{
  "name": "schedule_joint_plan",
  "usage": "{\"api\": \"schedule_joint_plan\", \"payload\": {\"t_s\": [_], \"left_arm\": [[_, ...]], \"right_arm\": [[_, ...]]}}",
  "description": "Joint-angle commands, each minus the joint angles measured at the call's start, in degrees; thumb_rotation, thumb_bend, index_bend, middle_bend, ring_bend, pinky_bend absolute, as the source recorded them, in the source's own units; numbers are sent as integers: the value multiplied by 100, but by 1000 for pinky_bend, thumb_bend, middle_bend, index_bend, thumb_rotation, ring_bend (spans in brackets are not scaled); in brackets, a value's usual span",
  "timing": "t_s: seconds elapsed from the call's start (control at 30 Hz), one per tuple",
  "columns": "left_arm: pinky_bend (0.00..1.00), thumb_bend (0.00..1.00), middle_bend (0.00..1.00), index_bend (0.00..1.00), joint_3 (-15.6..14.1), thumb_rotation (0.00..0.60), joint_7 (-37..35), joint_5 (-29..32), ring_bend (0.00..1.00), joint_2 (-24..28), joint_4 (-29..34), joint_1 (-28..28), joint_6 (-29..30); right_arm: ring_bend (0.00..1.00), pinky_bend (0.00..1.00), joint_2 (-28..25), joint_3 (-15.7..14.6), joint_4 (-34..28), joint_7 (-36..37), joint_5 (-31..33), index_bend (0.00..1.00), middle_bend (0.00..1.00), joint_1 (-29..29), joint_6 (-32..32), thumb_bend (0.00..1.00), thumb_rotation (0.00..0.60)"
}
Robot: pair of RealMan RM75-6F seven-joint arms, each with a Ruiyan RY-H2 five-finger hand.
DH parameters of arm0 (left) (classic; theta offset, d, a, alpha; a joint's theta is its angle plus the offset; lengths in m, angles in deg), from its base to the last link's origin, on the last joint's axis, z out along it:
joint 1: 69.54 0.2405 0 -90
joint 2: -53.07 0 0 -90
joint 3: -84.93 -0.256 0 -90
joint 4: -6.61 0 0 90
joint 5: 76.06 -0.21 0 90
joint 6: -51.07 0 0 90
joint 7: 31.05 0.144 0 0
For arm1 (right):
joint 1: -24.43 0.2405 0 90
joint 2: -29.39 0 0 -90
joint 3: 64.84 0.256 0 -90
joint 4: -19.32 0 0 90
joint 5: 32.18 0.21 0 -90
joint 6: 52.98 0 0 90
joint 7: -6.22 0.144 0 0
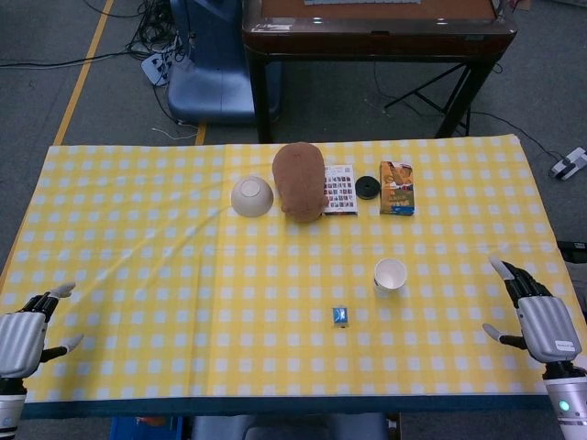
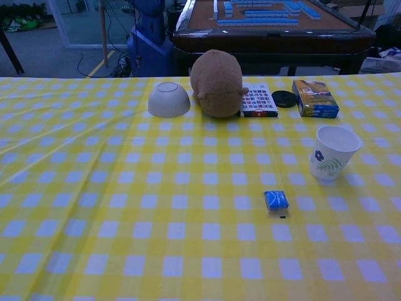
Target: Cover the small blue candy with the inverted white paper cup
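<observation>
Two hands wait at the table's near corners, left hand [image 1: 27,335] and right hand [image 1: 541,323], fingers spread, holding nothing. Cup [image 2: 333,152] stands mouth up, near the candy [image 2: 276,200].

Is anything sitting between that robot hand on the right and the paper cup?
Nothing: in the head view only bare checked tablecloth lies between the right hand and the white paper cup. The chest view does not show that hand.

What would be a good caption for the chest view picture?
An upright white paper cup stands near a small blue candy on the yellow checked tablecloth, waiting to be flipped over it.
</observation>
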Motion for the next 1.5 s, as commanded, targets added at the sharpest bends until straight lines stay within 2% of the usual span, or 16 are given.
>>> {"api": "schedule_joint_plan", "payload": {"t_s": [0.03,0.27,0.33,0.4,0.5,0.6,0.67,0.77,0.87,1.07,1.3,1.5], "left_arm": [[644,83,314,341,-17,600,17,18,357,23,18,-7,-48],[644,83,313,378,-32,600,-10,49,370,41,35,-19,-116],[644,83,313,379,-29,600,-43,45,370,59,39,-13,-101],[644,83,313,380,-3,600,-110,75,372,71,10,-15,-98],[644,83,313,380,11,600,-227,145,373,103,-31,-1,-122],[644,82,313,380,17,600,-394,199,373,162,-64,12,-153],[644,83,313,380,49,600,-496,242,373,186,-80,18,-148],[644,82,313,380,92,600,-662,267,372,251,-89,37,-100],[644,82,313,380,116,600,-790,264,373,300,-92,60,-44],[644,82,313,386,121,600,-958,205,372,340,-101,104,59],[644,82,313,391,133,600,-1064,248,372,376,-128,134,65],[644,82,313,392,158,600,-1124,310,372,403,-142,129,17]], "right_arm": [[118,283,-1,-13,-14,-34,-27,62,119,3,4,0,600],[118,283,-6,-32,-19,-33,-23,62,130,31,-79,0,600],[119,285,29,-19,-9,-44,-25,70,171,56,-102,0,600],[153,347,77,-12,29,-119,-27,79,244,106,-170,0,600],[303,503,129,1,2,-254,-6,80,394,174,-272,0,600],[550,678,128,25,-117,-458,26,79,627,281,-428,0,600],[663,766,46,51,-292,-653,50,79,740,399,-602,0,600],[810,874,-146,179,-688,-1110,116,79,886,662,-891,0,600],[908,939,-274,322,-1003,-1478,295,89,975,933,-1227,0,600],[999,996,-444,516,-1468,-2053,988,106,1000,1506,-2133,0,600],[1000,1000,-447,689,-1653,-2687,2039,120,1000,2132,-2887,0,600],[1000,1000,-229,749,-1535,-3137,2796,136,1000,2625,-3163,0,600]]}}
